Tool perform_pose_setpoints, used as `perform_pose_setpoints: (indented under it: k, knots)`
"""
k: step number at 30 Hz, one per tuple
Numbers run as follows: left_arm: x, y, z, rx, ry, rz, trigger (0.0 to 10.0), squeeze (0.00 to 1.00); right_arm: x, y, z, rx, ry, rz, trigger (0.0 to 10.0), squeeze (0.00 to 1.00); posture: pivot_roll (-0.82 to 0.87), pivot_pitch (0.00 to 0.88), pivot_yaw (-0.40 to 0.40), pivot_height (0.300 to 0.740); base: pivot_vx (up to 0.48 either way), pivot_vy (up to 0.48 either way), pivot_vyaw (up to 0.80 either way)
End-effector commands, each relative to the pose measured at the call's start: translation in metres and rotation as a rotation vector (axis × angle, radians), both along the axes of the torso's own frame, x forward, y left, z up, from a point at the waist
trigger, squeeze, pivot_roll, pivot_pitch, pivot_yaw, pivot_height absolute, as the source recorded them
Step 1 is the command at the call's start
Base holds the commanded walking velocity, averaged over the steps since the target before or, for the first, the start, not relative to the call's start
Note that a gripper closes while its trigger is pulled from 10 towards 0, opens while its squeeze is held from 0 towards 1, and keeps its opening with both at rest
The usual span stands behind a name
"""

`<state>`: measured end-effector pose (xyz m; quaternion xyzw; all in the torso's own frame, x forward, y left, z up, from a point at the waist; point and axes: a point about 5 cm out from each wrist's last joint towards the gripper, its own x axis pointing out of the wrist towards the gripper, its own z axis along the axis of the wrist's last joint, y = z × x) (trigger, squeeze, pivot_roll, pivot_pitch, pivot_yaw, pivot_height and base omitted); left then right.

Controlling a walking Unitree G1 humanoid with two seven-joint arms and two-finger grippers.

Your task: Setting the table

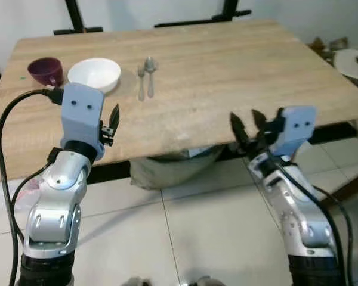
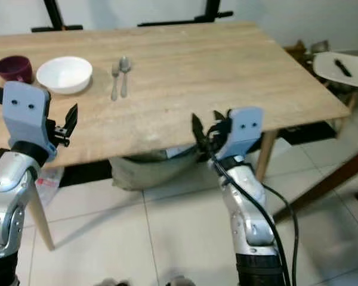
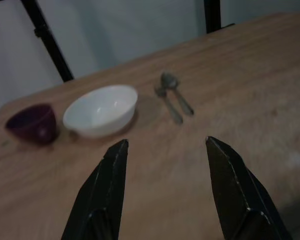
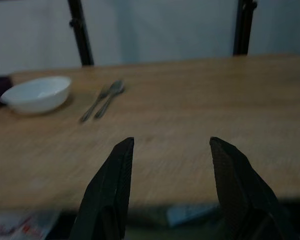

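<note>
On the wooden table (image 1: 227, 71) a white bowl (image 1: 94, 73) sits at the far left, with a dark purple cup (image 1: 45, 70) just left of it. A metal fork (image 1: 141, 82) and spoon (image 1: 150, 75) lie side by side to the bowl's right. My left gripper (image 1: 110, 126) is open over the table's near left edge, short of the bowl. My right gripper (image 1: 246, 125) is open at the near edge, right of centre, with nothing between its fingers. The left wrist view looks past its fingers (image 3: 106, 185) at the bowl (image 3: 100, 109), cup (image 3: 32, 123) and cutlery (image 3: 172, 97).
A grey-green bag (image 1: 167, 170) lies under the table on the white tiled floor. At the right stands a white chair seat (image 2: 340, 67) with a dark object on it. Black stand legs (image 1: 77, 18) rise behind the table against the wall.
</note>
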<state>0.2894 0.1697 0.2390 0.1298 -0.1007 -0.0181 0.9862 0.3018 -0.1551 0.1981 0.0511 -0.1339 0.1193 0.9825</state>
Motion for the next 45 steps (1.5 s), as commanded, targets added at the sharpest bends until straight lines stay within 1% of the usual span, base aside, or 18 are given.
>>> perform_pose_setpoints:
  k: [1,17,20,25,32,45]
  knots:
    - [-0.0015,0.0037,-0.0033,-0.002,0.014,0.007,10.0,0.00,-0.0014,0.0058,-0.0016,-0.005,0.002,0.017,10.0,0.00,-0.05,0.043,0.048,0.740,-0.416,0.000,0.00]
    - [-0.0009,0.0034,-0.0029,-0.001,0.017,0.001,10.0,0.00,-0.0020,0.0055,-0.0023,-0.001,0.004,0.013,10.0,0.00,-0.05,0.045,0.051,0.740,-0.394,0.000,0.00]
    - [-0.0006,0.0032,-0.0036,-0.006,0.025,0.002,10.0,0.00,-0.0021,0.0056,-0.0025,-0.002,0.004,0.013,10.0,0.00,-0.05,0.045,0.051,0.740,0.000,0.000,0.00]
    - [-0.0001,0.0007,-0.0050,-0.052,0.049,-0.017,10.0,0.00,-0.0022,0.0054,-0.0028,-0.002,0.005,0.012,10.0,0.00,-0.05,0.045,0.051,0.740,0.000,0.000,0.00]
    - [0.0013,0.0022,-0.0051,-0.047,0.057,-0.005,10.0,0.00,-0.0018,0.0054,-0.0032,0.005,0.010,0.013,10.0,0.00,-0.05,0.046,0.050,0.740,0.000,0.000,0.00]
    - [0.0009,-0.0006,-0.0089,-0.044,0.077,-0.037,10.0,0.00,-0.0015,0.0033,-0.0052,0.022,0.025,0.011,10.0,0.00,-0.05,0.038,0.052,0.740,0.000,0.000,-0.80]
